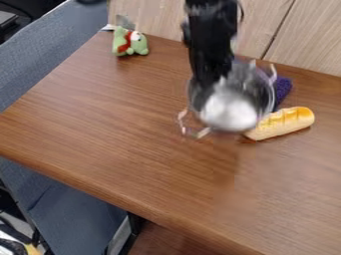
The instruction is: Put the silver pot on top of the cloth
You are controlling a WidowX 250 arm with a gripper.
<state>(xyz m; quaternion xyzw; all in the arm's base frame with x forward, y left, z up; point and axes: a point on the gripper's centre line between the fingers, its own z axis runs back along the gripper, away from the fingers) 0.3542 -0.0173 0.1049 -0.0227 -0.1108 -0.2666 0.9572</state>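
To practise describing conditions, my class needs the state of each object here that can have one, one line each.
Silver metal pot: seemingly held; tilt unclear.
Black robot gripper: hanging down at the pot.
Purple cloth: partly hidden behind the pot; folding unclear.
Yellow-brown bread loaf: lying down.
Green plush toy: resting on the table.
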